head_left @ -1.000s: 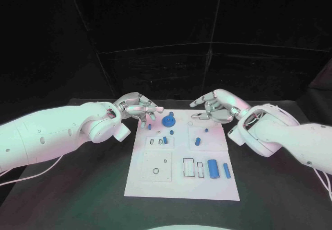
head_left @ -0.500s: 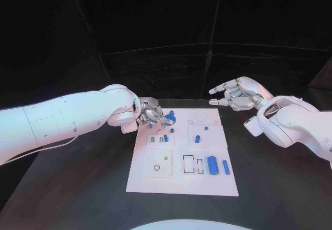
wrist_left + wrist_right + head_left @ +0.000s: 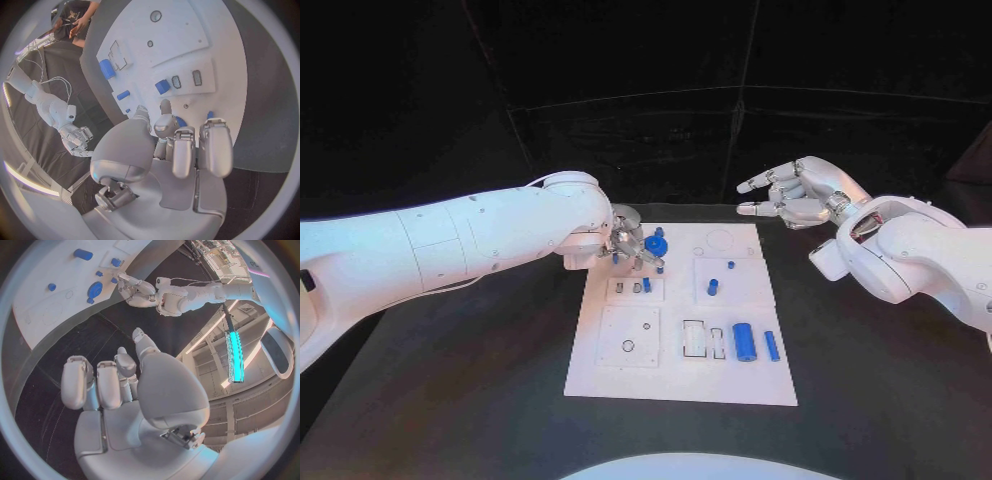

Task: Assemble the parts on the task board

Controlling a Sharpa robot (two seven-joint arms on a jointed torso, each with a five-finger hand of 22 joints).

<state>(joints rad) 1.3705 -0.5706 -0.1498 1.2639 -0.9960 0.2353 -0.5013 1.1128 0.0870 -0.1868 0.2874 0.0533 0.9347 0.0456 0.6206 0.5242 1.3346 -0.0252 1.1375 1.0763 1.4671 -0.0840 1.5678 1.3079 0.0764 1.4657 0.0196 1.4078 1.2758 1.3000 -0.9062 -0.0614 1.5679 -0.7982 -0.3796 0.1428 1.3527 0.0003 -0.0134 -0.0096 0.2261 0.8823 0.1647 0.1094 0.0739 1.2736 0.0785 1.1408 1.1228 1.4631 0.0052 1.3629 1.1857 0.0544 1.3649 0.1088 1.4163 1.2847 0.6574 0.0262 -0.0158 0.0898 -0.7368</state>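
Down low over the white board [image 3: 678, 375] with the left hand [image 3: 626, 246], right at the eleven o'clock corner. Fingers [image 3: 215, 145] reaching forward and bent toward the surface, tips just beside the round blue part [image 3: 655, 243]. Looks like lining up on that piece, either to seat it or to lift it. Hard to call the grip: blue peeking out under the fingertips in the left wrist view, but can't tell whether pinched or merely touched.

Over to one o'clock, off the board's far corner and above the black table [image 3: 459, 400]: the right hand [image 3: 793, 196] lifted, fingers loosely apart, nothing in them. Probably parked there on purpose, leaving the working corner free for the other arm and the head camera.

Across the board now. Near the centre, a short blue peg [image 3: 711, 288], with a smaller blue stub [image 3: 730, 265] just toward twelve o'clock of it. At nine o'clock of the peg, a tiny blue piece [image 3: 645, 286] among the small slots. Down at five o'clock, a fat blue cylinder [image 3: 744, 341] lying flat with a thin blue bar [image 3: 772, 346] just beside it, both next to open rectangular pockets [image 3: 694, 341]. Presumably waiting their turn, laid close to where they belong. Plenty left to assemble, by the look of it.
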